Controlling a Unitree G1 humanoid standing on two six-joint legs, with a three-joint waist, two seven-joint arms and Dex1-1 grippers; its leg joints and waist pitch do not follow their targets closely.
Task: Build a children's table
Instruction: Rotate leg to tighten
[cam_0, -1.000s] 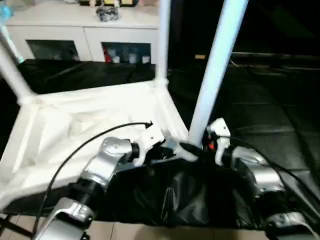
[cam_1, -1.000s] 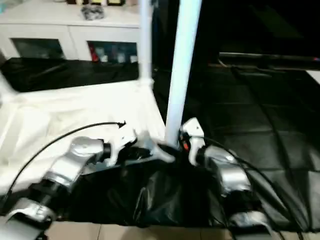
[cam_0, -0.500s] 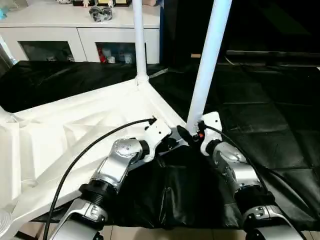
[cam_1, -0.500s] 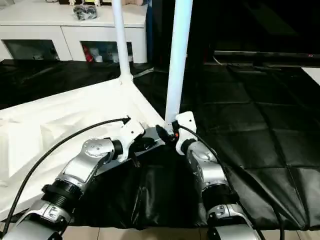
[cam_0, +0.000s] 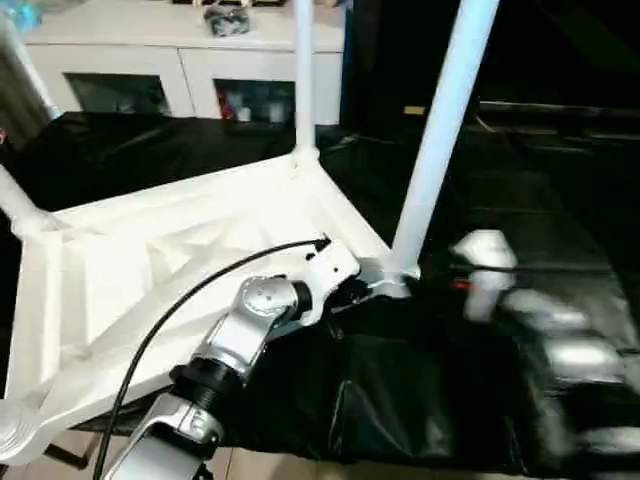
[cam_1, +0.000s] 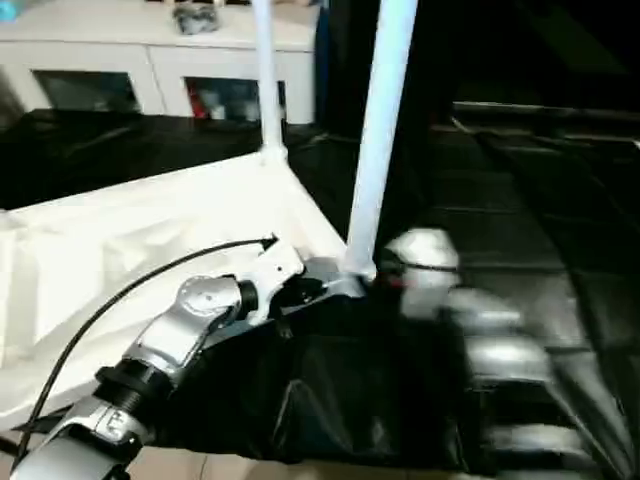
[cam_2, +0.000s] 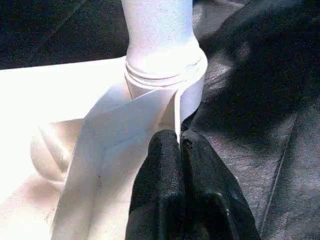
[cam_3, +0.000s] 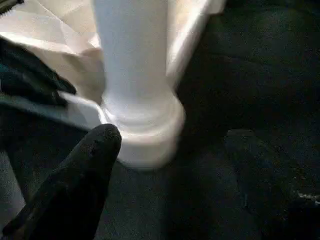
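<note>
One tabletop (cam_0: 180, 250), three upright legs (cam_0: 440, 140).

Left arm (cam_0: 240, 335) reaches forward with forearm angled up-right, black cable looping over it; left gripper (cam_2: 179, 145) has jaws pressed together on a thin edge. Right arm (cam_0: 555, 350) is motion-blurred at right, right gripper (cam_3: 107, 137) with jaws spread, both fingertips visible.

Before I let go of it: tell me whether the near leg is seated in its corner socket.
Seated, apparently: the near leg stands upright, its base inside the corner socket of the tabletop. How firmly cannot be told.
</note>
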